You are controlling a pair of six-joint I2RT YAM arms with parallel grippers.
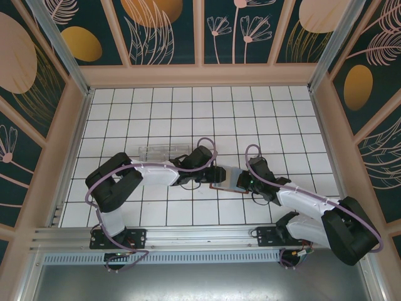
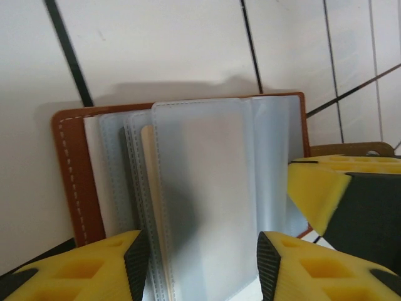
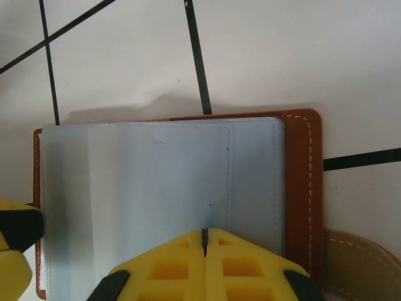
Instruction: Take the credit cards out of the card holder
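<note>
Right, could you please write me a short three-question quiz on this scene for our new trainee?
1. True or false: the card holder lies folded shut.
2. Which gripper's fingers are pressed together? A) left gripper B) right gripper
3. What lies between the left gripper's fingers?
Key: 1 false, it lies open; 2 B; 3 the card holder's clear sleeves.

Left tool (image 2: pixel 203 266) half spread, right tool (image 3: pixel 205 243) pinched closed, arms (image 1: pixel 156 170) bent inward.
</note>
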